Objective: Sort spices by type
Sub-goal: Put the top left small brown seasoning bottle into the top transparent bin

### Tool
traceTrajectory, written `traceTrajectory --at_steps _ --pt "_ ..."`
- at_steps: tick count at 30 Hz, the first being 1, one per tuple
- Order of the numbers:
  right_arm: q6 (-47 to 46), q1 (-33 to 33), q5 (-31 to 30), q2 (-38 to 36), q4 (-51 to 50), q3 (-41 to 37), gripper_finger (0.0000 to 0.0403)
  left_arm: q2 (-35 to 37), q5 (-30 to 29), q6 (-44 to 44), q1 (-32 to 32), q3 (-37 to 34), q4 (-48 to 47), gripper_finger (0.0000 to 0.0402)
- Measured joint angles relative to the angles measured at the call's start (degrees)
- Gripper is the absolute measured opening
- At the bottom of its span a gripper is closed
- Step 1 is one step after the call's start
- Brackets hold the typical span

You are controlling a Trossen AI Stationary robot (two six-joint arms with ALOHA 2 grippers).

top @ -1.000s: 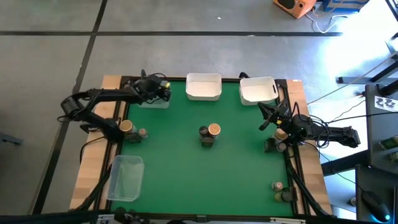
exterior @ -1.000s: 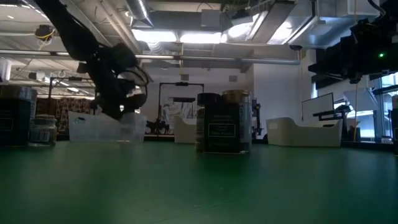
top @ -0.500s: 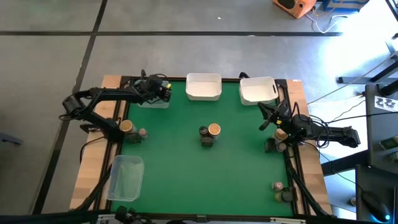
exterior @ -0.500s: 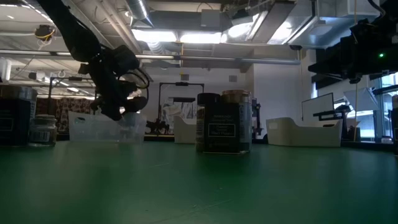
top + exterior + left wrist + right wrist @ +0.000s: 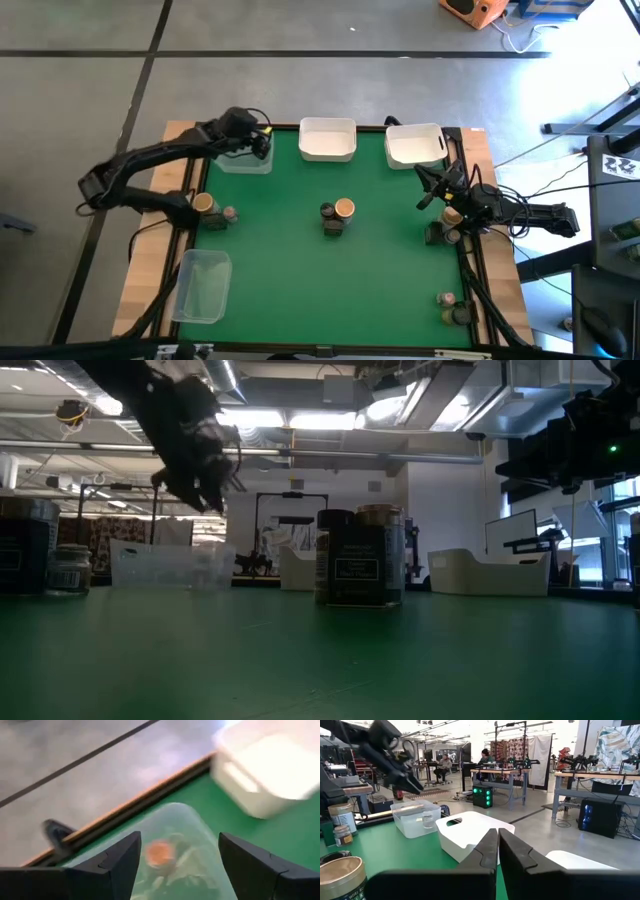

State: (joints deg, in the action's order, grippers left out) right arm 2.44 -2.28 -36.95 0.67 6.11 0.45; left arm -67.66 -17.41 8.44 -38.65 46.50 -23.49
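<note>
orange-lidded jar [image 5: 160, 854] upright in the clear tub [image 5: 200, 832] – left gripper [image 5: 175, 851] jaws apart (right gripper [image 5: 498, 851] closed).

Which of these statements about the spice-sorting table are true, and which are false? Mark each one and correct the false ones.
1. The left gripper hangs open above the clear tub at the far left corner. True.
2. That clear tub is empty. False: a jar with an orange lid lies in it.
3. The right gripper is shut. True.
4. The two white tubs stand at the near edge of the green mat. False: they stand along the far edge.
</note>
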Motion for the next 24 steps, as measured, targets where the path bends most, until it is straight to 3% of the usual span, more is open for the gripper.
traceTrajectory --at_steps 10,18,24 --pt "0.0 0.0 0.0 0.0 0.1 0.0 0.0016 4.7 15.1 -5.0 14.1 0.0 -5.5 0.0250" --pt "-0.4 0.0 0.1 0.0 0.3 0.0 0.0016 1.1 13.6 -11.7 26.8 0.9 -8.4 0.0250" --pt "-0.4 0.0 0.1 0.0 0.2 0.0 0.0016 -3.4 10.1 -7.2 32.5 6.6 -21.4 0.0250"
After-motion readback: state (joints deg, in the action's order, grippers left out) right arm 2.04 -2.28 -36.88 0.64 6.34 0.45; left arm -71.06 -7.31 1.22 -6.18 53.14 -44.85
